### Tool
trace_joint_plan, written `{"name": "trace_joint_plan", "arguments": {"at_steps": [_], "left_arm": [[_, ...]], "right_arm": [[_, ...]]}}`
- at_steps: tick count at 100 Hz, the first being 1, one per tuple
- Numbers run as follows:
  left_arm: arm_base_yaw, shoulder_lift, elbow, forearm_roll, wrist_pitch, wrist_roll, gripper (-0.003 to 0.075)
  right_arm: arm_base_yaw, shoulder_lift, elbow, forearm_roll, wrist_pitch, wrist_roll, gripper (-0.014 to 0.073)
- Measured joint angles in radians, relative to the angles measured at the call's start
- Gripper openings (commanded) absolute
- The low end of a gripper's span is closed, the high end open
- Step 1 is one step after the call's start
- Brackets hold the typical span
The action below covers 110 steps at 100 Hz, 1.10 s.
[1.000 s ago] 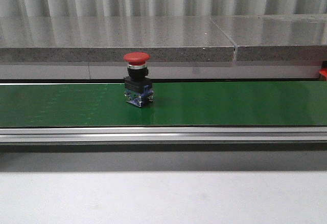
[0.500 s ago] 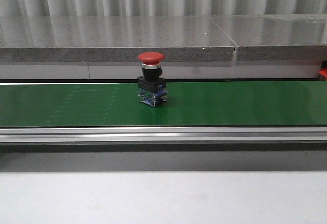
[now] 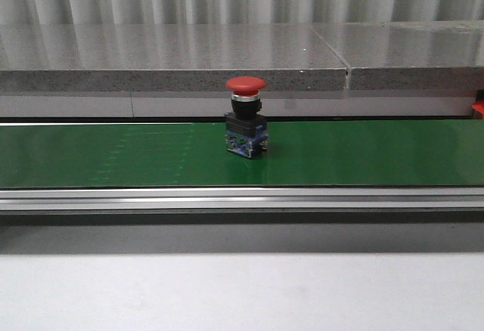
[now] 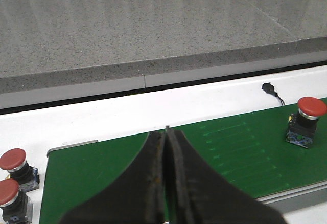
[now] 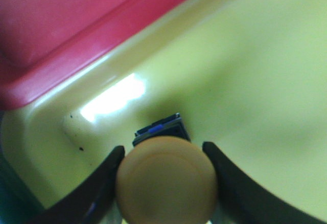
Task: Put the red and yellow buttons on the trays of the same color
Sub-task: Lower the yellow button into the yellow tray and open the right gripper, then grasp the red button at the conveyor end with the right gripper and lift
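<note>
While no arm is showing in the front view, a red button (image 3: 246, 116) is standing upright on the green conveyor belt (image 3: 378, 153), nearer its far edge, about midway along.

From the left wrist view, the left gripper (image 4: 164, 147) is hanging over the belt's near edge with fingers pressed together, holding nothing. That same red button (image 4: 305, 129) is sitting well apart on the belt. Two more red buttons (image 4: 15, 180) are sitting just off the belt's end.

From the right wrist view, the right gripper (image 5: 164, 175) is clamping a yellow button (image 5: 166, 183) over the yellow tray (image 5: 265, 70), near the tray's corner. A red tray (image 5: 66, 24) is lying just beside it.
</note>
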Motion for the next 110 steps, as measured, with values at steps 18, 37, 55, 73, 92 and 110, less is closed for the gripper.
{"name": "trace_joint_plan", "arguments": {"at_steps": [18, 37, 55, 73, 92, 110], "left_arm": [[0.000, 0.000, 0.000, 0.000, 0.000, 0.000, -0.0021], [0.000, 0.000, 0.000, 0.000, 0.000, 0.000, -0.0021], [0.000, 0.000, 0.000, 0.000, 0.000, 0.000, -0.0021], [0.000, 0.000, 0.000, 0.000, 0.000, 0.000, -0.0021], [0.000, 0.000, 0.000, 0.000, 0.000, 0.000, -0.0021], [0.000, 0.000, 0.000, 0.000, 0.000, 0.000, -0.0021]], "right_arm": [[0.000, 0.000, 0.000, 0.000, 0.008, 0.000, 0.0639], [0.000, -0.031, -0.002, 0.001, 0.012, 0.000, 0.0646], [0.002, -0.124, -0.028, 0.009, 0.014, 0.000, 0.0645], [0.044, -0.222, -0.033, 0.014, 0.014, 0.000, 0.0645], [0.101, -0.262, -0.033, 0.015, 0.024, 0.000, 0.0645], [0.176, -0.266, -0.033, 0.015, 0.039, -0.002, 0.0645]]}}
